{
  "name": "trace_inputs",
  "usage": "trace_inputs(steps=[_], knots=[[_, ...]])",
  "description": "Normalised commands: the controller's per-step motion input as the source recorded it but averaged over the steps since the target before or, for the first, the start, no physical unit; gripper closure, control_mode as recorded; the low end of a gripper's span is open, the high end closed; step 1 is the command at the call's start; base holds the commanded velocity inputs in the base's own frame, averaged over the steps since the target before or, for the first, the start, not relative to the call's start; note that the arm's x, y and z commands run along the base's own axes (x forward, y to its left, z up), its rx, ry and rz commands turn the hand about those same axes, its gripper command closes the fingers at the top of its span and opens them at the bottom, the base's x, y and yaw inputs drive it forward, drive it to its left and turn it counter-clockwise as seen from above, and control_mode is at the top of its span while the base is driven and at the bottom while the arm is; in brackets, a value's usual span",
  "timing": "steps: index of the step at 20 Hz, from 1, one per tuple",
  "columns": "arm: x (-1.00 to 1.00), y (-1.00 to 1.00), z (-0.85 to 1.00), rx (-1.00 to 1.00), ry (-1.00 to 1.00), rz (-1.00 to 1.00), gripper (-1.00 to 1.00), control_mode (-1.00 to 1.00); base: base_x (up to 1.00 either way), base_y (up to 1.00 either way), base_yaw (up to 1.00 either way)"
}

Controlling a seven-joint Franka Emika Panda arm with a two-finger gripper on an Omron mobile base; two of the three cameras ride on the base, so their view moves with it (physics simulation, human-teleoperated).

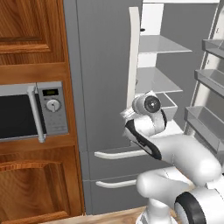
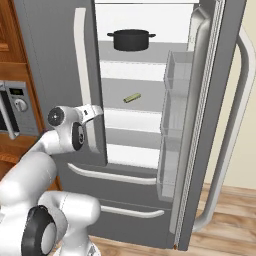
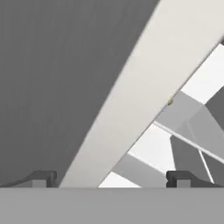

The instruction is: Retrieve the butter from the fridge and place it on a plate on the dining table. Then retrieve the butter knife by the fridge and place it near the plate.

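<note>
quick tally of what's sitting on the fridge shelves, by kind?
Pot: 1, black, on the top shelf
Butter: 1, pale stick on the shelf below
Total: 2

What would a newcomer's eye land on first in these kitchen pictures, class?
Most likely the fridge with its right door swung wide, showing white shelves: a black pot sits on the top one and a small stick of butter lies on the shelf below. Next, the white robot arm in front, its open gripper close to the long white handle of the closed left door.
</note>
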Motion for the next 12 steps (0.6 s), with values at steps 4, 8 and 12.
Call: trace_inputs(steps=[4,8,12], knots=[[0.26,0.74,0.55,0.28,0.01,-0.32,-1.00,-1.00,0.00,0.00,0.00],[0.47,0.07,0.11,0.25,0.17,-0.13,-1.00,-1.00,0.00,0.00,0.00],[0.45,-0.33,0.00,0.34,0.07,-0.08,-1.00,-1.00,0.00,0.00,0.00]])
